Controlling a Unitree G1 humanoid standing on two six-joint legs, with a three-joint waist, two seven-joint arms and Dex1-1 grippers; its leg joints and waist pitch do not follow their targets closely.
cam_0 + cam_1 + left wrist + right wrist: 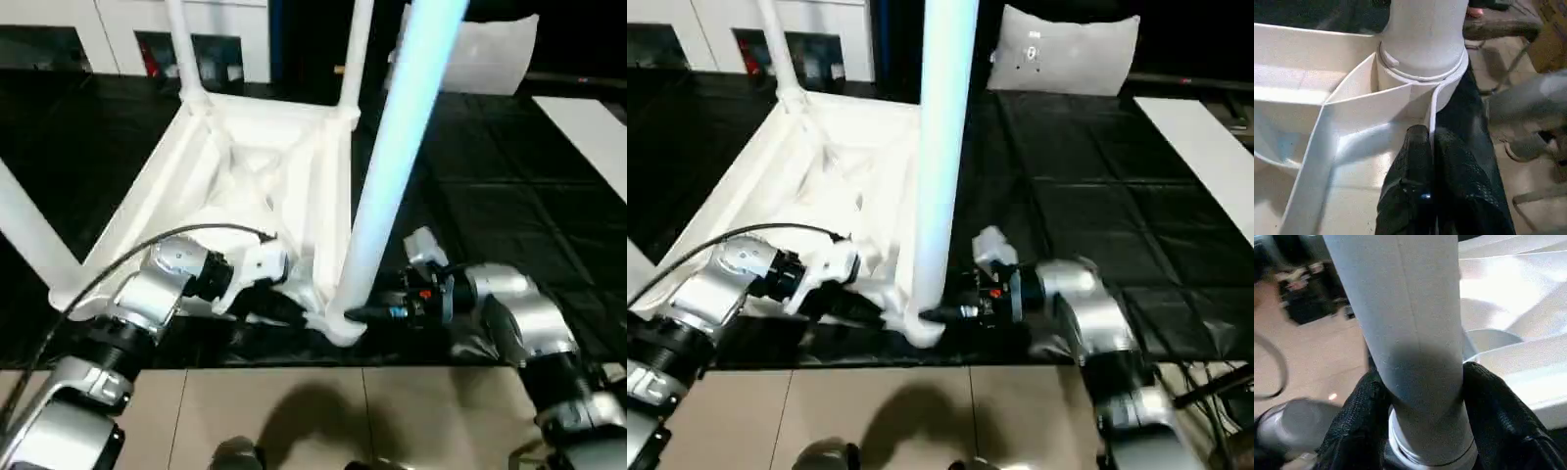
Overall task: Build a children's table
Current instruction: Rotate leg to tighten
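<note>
Left end effector (1430, 161) clamped on tabletop (245, 166) rim at near corner, top inverted on black counter (490, 186). Right end effector (1420, 406) closed round leg (392, 166) base (socket-seated). Step: screwing leg; next needs regrip & twist w/o cross-threading. Far legs (355, 54) upright.

The table top (250, 186) lies upside down on the workbench (509, 196) — legs up, nearest leg (392, 166) in the near corner socket (1422, 73), a gripper either side.
</note>
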